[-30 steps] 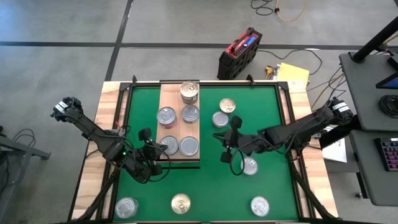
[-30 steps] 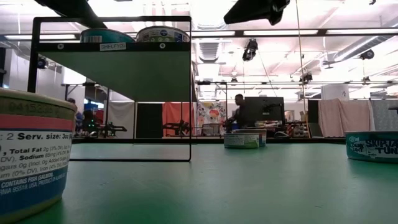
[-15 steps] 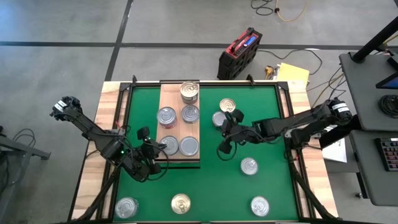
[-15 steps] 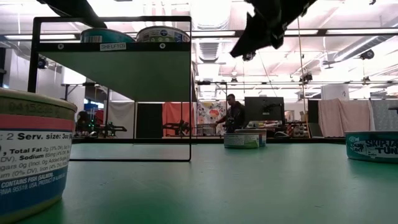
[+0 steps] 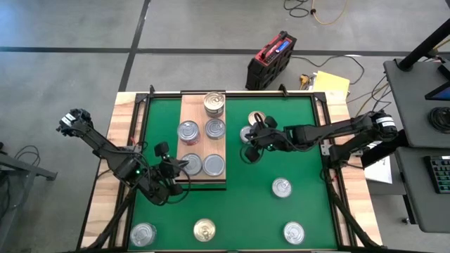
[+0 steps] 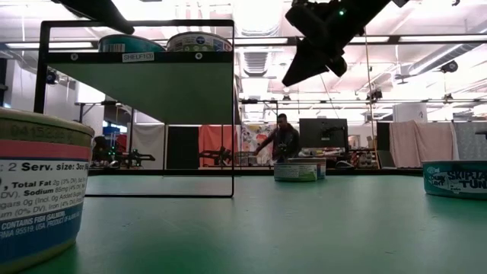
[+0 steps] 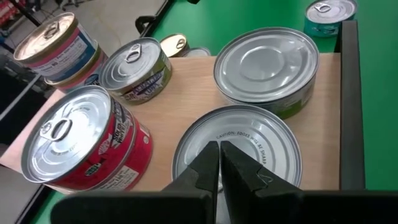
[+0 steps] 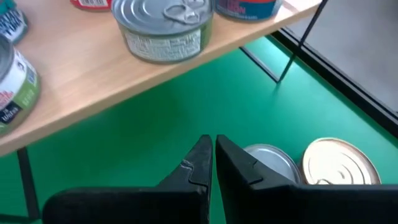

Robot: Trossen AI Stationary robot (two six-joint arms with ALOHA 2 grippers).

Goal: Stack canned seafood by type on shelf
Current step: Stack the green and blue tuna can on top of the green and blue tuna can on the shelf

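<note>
The right gripper (image 5: 247,153), fingers closed and empty, is held just beside the shelf (image 5: 190,112), above two loose cans (image 5: 249,134)

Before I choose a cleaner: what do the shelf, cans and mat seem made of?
Shelf: pale wood, matt, with visible grain. Cans: metal, with shiny reflective lids, ribbed rings and printed wraps. Mat: plain green, non-glossy, possibly felt or rubber; unclear.

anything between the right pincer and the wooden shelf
Yes, part of a silver-lidded can, with green mat beyond it, lies between the right pincer and the shelf edge, as the high view shows.
</note>
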